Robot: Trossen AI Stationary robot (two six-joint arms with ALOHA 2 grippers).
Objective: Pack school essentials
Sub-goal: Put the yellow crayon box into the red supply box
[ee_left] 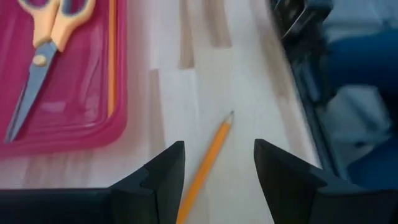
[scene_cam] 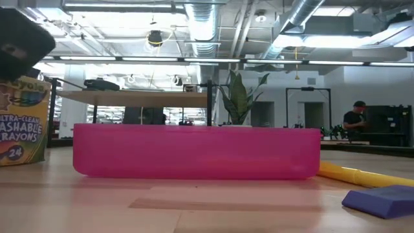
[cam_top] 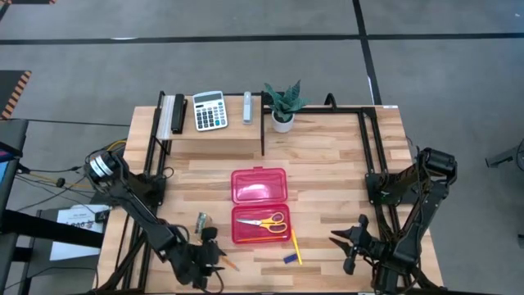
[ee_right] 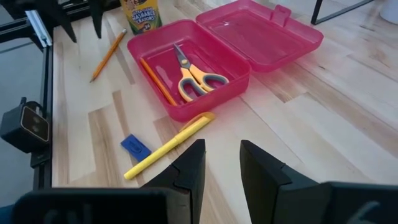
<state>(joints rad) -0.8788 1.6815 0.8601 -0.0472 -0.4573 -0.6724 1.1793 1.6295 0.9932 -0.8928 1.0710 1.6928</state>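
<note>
I am hovering my left gripper (ee_left: 214,171) low over the front-left part of the light wooden table (cam_top: 327,164), its two dark fingers standing apart and holding nothing. An orange wooden pencil (ee_left: 205,168) is lying flat on the table directly between those fingers, its tip pointing away from my wrist; I cannot tell whether the fingers are touching it.

I am keeping my right gripper (ee_right: 217,168) near the front-right of the table, its fingers standing a moderate gap apart and gripping nothing.

The open pink translucent plastic case (cam_top: 260,238) is sitting at the table's centre, with its hinged lid (cam_top: 259,185) lying flat on the far side. Inside the tray, the yellow-handled scissors (ee_right: 194,73) are lying beside a thin orange stick (ee_right: 157,82).

Just outside the tray's right front corner, a yellow pen-like stick (ee_right: 168,146) is resting on the table, touching or just beside the tray wall. A small blue eraser (ee_right: 135,147) is lying near that stick.

The yellow-green cardboard crayon box (scene_cam: 22,123) is standing upright to the left of the tray.

At the back, a white calculator (cam_top: 210,111) is sitting on a raised wooden shelf (cam_top: 217,141) and a small potted plant is sitting on the table just right of it.
</note>
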